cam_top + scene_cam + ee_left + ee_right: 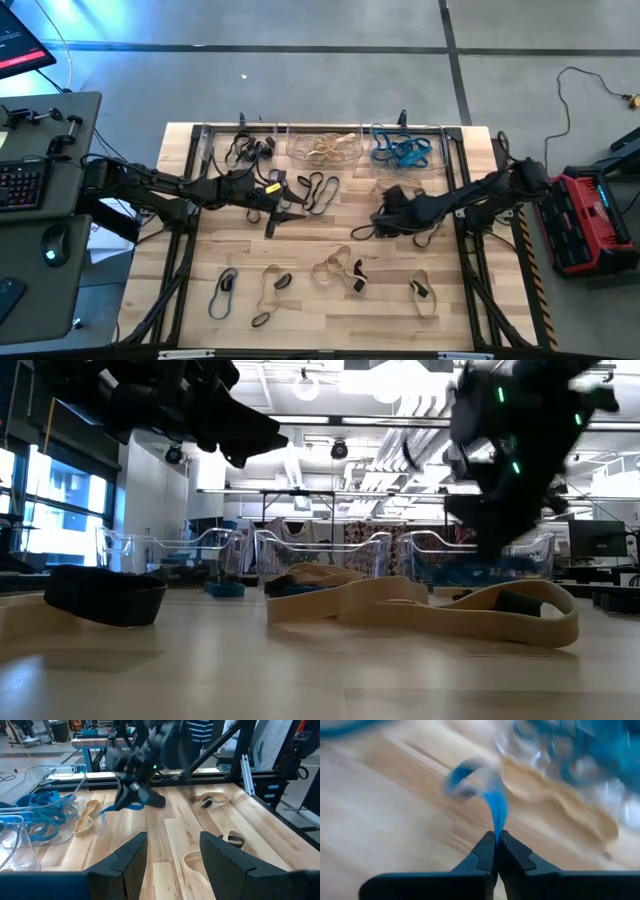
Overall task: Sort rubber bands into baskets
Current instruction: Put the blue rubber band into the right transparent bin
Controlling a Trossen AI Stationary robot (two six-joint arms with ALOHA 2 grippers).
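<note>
Right claw (496, 836) pinched tight on a blue rubber band (492, 802)

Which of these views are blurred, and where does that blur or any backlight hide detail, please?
Right wrist view: motion-smeared; only the shut right gripper pinching a blue rubber band reads. Left wrist view: the right arm is streaked, the open left gripper sharp. Low view: arms backlit into silhouettes, near tan band soft. High view: sharp.

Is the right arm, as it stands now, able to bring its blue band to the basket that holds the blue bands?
Probably yes. The right gripper is shut on a blue rubber band, and the basket with blue bands stands just beyond it, open on top, with nothing visible between them.
</note>
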